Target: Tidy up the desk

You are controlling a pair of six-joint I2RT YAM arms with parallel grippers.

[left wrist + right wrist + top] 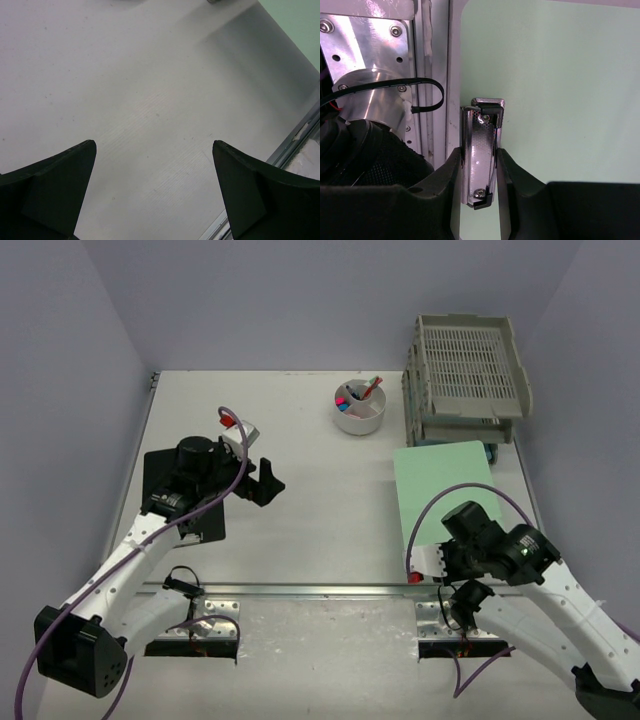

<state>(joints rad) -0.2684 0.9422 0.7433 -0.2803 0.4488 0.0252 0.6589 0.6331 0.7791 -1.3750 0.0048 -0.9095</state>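
Pinching the clip (482, 130) of the clipboard (560, 90) between its fingers, the right gripper (479, 154) hides the board's near edge. Left gripper (154, 145) spread wide above the desk (150, 75), finger bases cropped.

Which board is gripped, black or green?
The green board, its metal clip pinched by the right gripper; the black board lies free, left gripper open.

Our left arm (115, 570) and right arm (575, 600) are white with black joints. A purple cable (480, 486) loops along each. Our fingers (55, 195) are black. A silver plate (365, 50) has small screws (396, 31).
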